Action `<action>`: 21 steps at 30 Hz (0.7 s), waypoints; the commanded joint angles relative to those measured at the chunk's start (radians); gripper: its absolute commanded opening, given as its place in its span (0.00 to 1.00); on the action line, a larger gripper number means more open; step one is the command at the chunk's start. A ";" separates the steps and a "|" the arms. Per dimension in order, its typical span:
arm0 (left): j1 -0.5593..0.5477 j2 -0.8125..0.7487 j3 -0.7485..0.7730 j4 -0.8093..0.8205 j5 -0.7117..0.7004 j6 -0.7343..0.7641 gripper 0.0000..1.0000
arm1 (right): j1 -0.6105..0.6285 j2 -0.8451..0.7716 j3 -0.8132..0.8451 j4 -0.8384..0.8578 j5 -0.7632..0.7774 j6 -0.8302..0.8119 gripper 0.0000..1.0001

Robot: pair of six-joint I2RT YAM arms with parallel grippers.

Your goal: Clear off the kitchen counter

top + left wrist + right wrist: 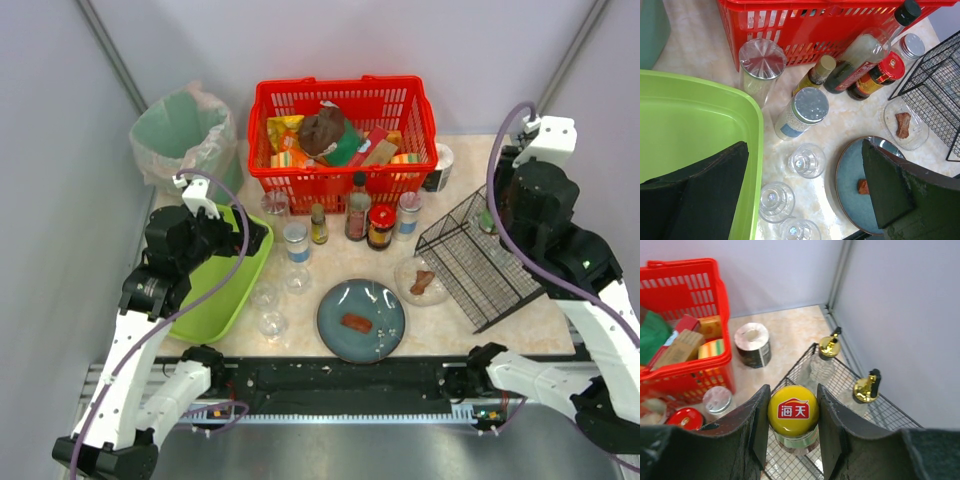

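Right now the kitchen counter (pixel 440 325) spreads across the middle of the overhead view, pale and mottled, and carries nearly everything. At its back stands a red basket (pixel 340 130) full of packets. A row of bottles and jars (pixel 358 205) lines the basket's front. Nearer the arms lies a blue plate (pixel 335 320) with a brown scrap of food (pixel 357 323) on it, and just beside it a clear dish (pixel 422 283) holds another brown piece. Small upright glasses (pixel 806 160) stand between the plate and a lime-green tray (pixel 215 290) at the left.

The left gripper (pixel 805 150) hangs above the tray's right rim, its jaws spread wide and holding nothing.

The right gripper (pixel 793 390) is over the black wire rack (pixel 480 270) at the right, its jaws pinching a yellow-capped bottle (pixel 793 412) by the cap. Whether the bottle's foot rests in the rack cannot be told. Two gold-topped bottles (pixel 830 346) stand in the rack behind it, and a roll-shaped tin (pixel 753 344) sits on the counter between rack and basket.
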 commanded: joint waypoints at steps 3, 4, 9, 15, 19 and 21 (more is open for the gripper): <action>0.006 -0.011 0.005 0.029 0.009 0.009 0.98 | -0.145 -0.032 0.023 0.072 -0.033 0.031 0.00; 0.006 -0.010 0.005 0.031 0.009 0.010 0.98 | -0.159 -0.035 0.018 0.070 -0.047 0.040 0.00; 0.006 -0.011 0.003 0.031 0.012 0.006 0.98 | -0.171 -0.037 -0.006 0.049 -0.089 0.068 0.00; 0.006 -0.002 0.002 0.035 0.026 -0.001 0.98 | -0.185 -0.035 -0.046 0.044 -0.133 0.099 0.00; 0.006 -0.002 0.003 0.035 0.029 -0.005 0.98 | -0.210 -0.029 -0.101 0.134 -0.145 0.090 0.00; 0.006 0.000 0.002 0.035 0.029 -0.005 0.98 | -0.222 -0.055 -0.164 0.239 -0.159 0.065 0.00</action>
